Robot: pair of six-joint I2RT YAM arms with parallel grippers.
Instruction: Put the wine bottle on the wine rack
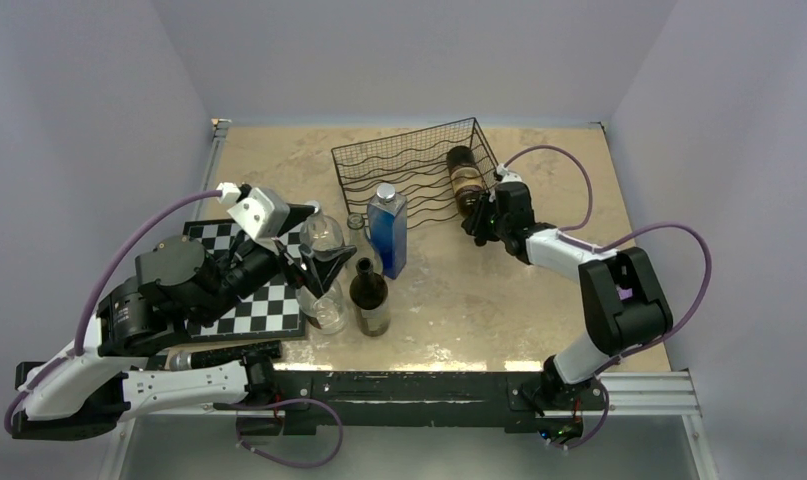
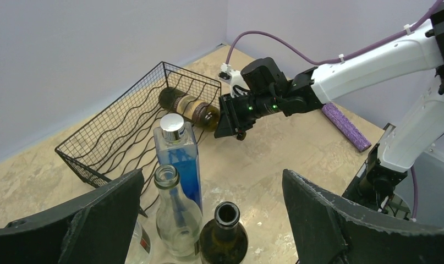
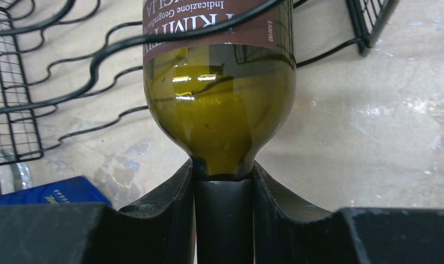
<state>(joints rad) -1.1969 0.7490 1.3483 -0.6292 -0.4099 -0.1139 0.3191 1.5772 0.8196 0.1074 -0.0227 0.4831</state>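
Chessboard (image 1: 264,300) lies nearest the arm bases on the left of the surface (image 1: 539,300), and the left claw (image 1: 324,268) hovers just past it with its fingers wide apart and nothing between them. Below that claw stands a cluster of spare bottles: a dark glass bottle (image 1: 370,300), a clear bottle (image 1: 324,240) and a tall blue bottle (image 1: 387,232), all upright and apart from the rack.

Further back on the right, the right claw (image 1: 481,213) is clamped on the neck of the wine bottle (image 1: 466,175). The wine bottle lies on its side, base first, in the right-hand end of the wine rack (image 1: 399,175). A rack wire crosses over its label, while the shoulder and neck stick out of the open front.

By the look of it the placing step is nearly done: the body seems cradled by the wavy wires. The next move probably calls for a small push inward if the bottle is not fully seated, then parting the fingers and drawing straight back along the neck, so the bottle neither rolls nor gets dragged out
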